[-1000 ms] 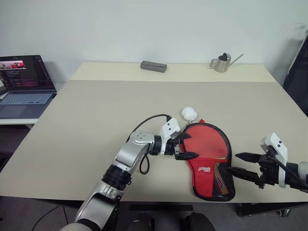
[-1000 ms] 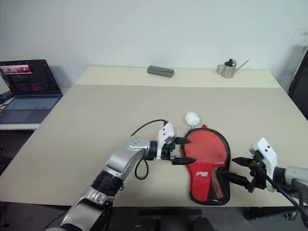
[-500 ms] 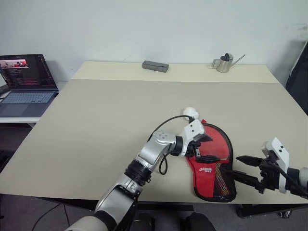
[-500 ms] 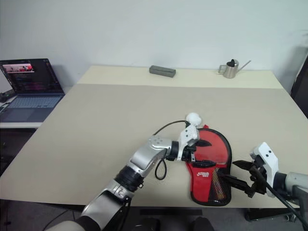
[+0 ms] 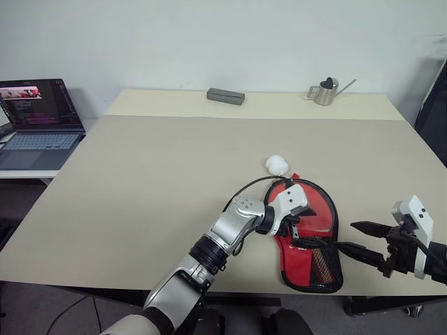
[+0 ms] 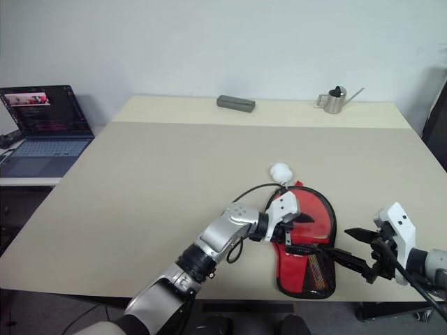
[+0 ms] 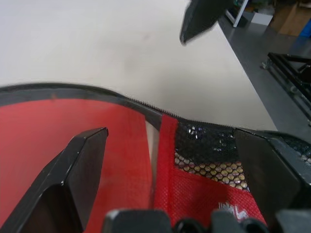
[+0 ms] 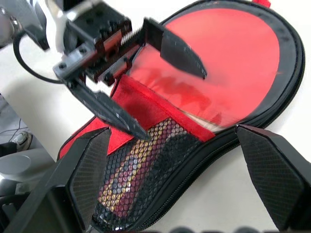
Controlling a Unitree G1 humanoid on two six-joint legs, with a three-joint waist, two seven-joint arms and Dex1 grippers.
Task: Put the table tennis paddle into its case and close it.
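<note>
**Both pincers spread wide over the case at the bench's near right corner**

The left pincer (image 5: 305, 232) has its two black fingers spread wide and holds nothing. It hovers over the middle of the case (image 5: 307, 234), pointing toward the robot's right, one finger over the round red part and the other over the neck where the black mesh pocket (image 8: 141, 170) begins. The right wrist view shows both of these fingers above the fabric; whether they touch it cannot be told.

The right pincer (image 5: 363, 239) is also wide open and empty. It sits over the bench's near right part, its tips aimed left at the narrow end of the case and just beside it.

The case lies flat on the bench (image 5: 167, 174), red side up. Its long axis runs from far to near, the round end toward the far side and the narrow mesh end toward the robot, close to the bench's front edge. The white pom-pom (image 5: 276, 165) rests on the bench just beyond the round end.

To the left and beyond the case the bench is bare. A grey bar (image 5: 225, 96) and a small metal watering can (image 5: 323, 91) stand well apart at the far edge. A laptop (image 5: 35, 122) sits on a separate surface to the left.
</note>
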